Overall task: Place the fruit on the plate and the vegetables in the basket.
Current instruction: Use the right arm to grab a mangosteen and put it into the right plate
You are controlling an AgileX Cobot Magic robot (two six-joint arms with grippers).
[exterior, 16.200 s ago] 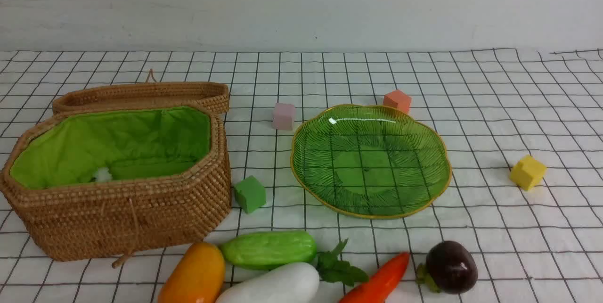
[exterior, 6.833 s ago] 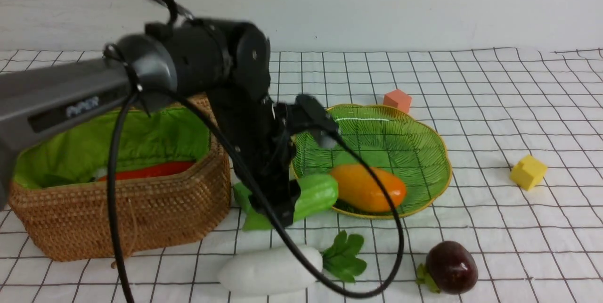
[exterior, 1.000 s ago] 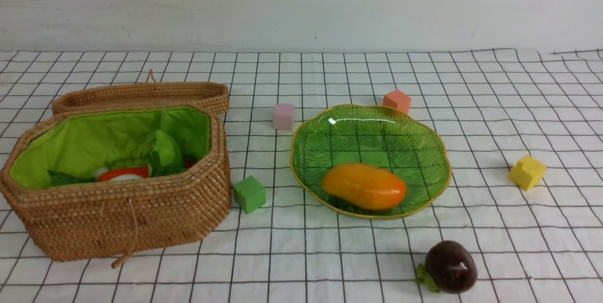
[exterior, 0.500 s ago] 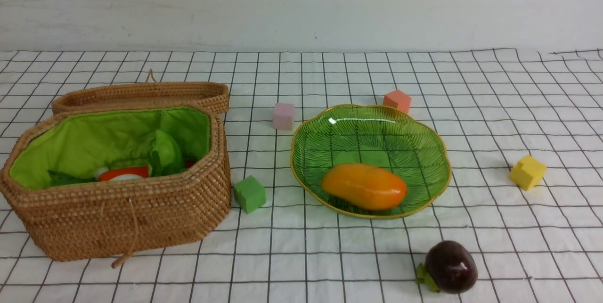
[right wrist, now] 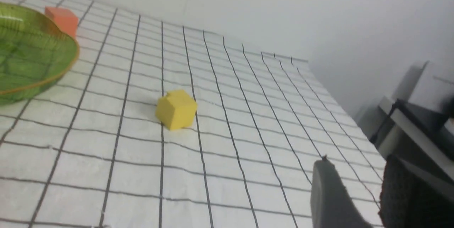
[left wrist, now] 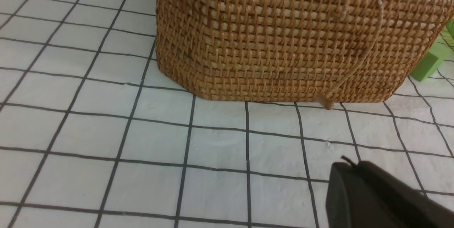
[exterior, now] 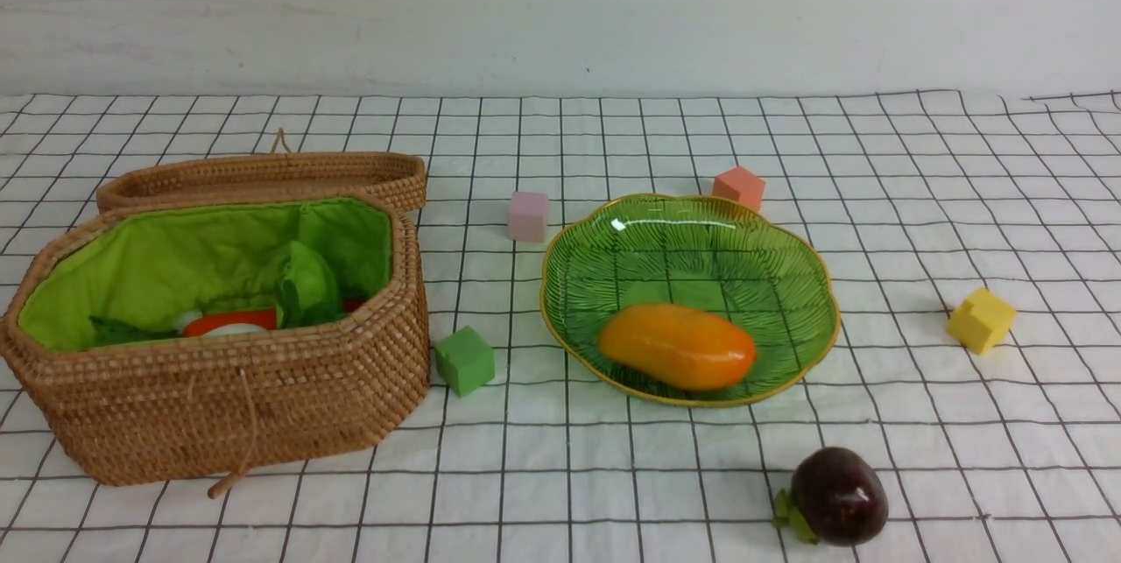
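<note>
Though nearly done, lacking one fruit.
Found vegetables (exterior: 306,287) in basket (exterior: 219,410), mango (exterior: 676,346) on plate (exterior: 701,248), purple fruit (exterior: 839,495) loose on table (exterior: 963,195) (near plate); left jaws shut, right jaws parted, empty.

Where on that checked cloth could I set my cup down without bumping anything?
Best: the bare front stretch between the basket and the mangosteen, and the strip behind everything, up to the wall. Right of the yellow cube is free. Crowded: the gap between basket and plate, holding the green cube and pink cube.
</note>
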